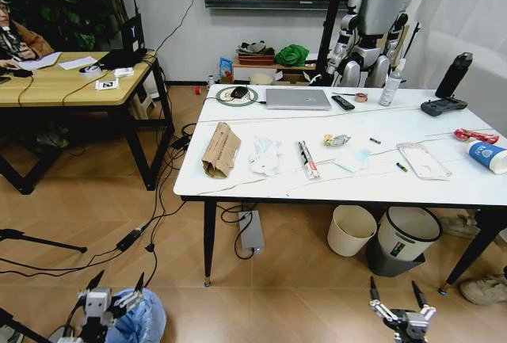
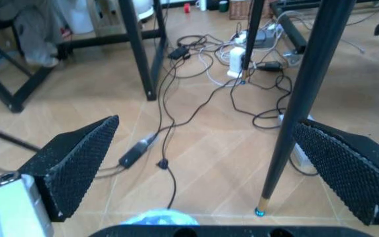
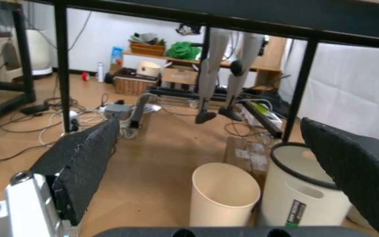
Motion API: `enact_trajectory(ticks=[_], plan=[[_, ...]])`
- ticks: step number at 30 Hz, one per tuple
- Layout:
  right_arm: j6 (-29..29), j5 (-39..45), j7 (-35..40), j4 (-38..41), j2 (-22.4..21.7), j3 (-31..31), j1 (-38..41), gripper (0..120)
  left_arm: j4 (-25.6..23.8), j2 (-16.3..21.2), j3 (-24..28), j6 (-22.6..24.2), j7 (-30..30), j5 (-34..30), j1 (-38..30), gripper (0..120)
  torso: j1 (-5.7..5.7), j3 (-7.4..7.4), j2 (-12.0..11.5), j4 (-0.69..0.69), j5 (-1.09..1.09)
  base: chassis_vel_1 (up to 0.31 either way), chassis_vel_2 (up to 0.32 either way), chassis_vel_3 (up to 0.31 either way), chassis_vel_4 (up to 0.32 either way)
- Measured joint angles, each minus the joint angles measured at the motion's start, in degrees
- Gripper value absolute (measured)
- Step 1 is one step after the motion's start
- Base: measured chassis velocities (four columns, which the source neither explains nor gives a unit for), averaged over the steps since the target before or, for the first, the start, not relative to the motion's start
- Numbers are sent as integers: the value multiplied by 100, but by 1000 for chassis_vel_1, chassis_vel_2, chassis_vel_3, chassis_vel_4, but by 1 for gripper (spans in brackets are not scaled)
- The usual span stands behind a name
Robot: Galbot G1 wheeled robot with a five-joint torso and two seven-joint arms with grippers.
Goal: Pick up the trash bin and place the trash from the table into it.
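Black, dimpled pads face each other across a wide gap in the left wrist view: the left gripper (image 1: 117,289) has its fingers (image 2: 77,163) spread far apart with nothing between them. It hangs low at the robot's left, just above and beside the trash bin (image 1: 136,317), whose crinkled light-blue liner bulges at the lower edge of the head view (a pale blue sliver of it also peeks up in the left wrist view (image 2: 155,217)). Whether a finger touches the bag cannot be told.

On the other side, the right gripper (image 1: 402,290) is a little below table height, its fingers (image 3: 84,163) likewise wide apart and empty. Beyond them stand a cream bin (image 3: 224,200) and a white bin with a black rim (image 3: 303,190), both on the floor under the table.

Farther out, the marble-look tabletop (image 1: 261,183) carries the trash: a brown paper bag (image 1: 222,150), crumpled white tissues (image 1: 266,155), a snack wrapper (image 1: 307,159), a clear plastic bag (image 1: 423,160), a red wrapper (image 1: 476,135) and a blue-white paper cup (image 1: 487,155) lying near the table's right end. A closed laptop (image 1: 298,99) and a remote (image 1: 342,102) sit toward the far edge.
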Motion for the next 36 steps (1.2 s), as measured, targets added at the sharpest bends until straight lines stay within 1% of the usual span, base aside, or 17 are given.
enact_trajectory(ticks=[6, 13, 18, 22, 26, 31, 36], plan=[[-6, -6, 40, 11, 49, -90, 1, 100, 0, -43, -5, -16, 31, -80, 8, 100, 0, 0, 0, -2, 0, 0, 0, 0, 0], [-15, -27, 30, 48, 188, -105, -38, 100, 47, 154, 76, 64, 33, -240, -159, 100, 0, 0, 0, -3, 0, 0, 0, 0, 0], [-12, -63, 27, 44, 195, -61, -48, 100, 140, 286, 151, 112, 34, -313, -254, 100, 0, 0, 0, -3, -1, 0, 0, 0, 0], [23, -116, 26, 18, 196, -21, -58, 100, 181, 333, 145, 112, 37, -347, -281, 100, 0, 0, 0, -3, -2, 0, 0, 0, 0], [53, -145, 26, -9, 199, 0, -77, 100, 124, 331, 132, 87, 42, -356, -248, 100, 0, 0, 0, -2, -1, 0, 0, 0, 0], [103, -92, 27, -35, 201, 22, -111, 100, 15, 215, 207, -262, 26, -360, -175, 100, 0, 0, 0, -2, 0, 0, 0, 0, 0], [115, -79, 28, -30, 200, 61, -146, 100, 1, 221, 253, -350, 25, -466, -84, 100, 0, 0, 0, -2, 0, 0, 0, 0, 0]])
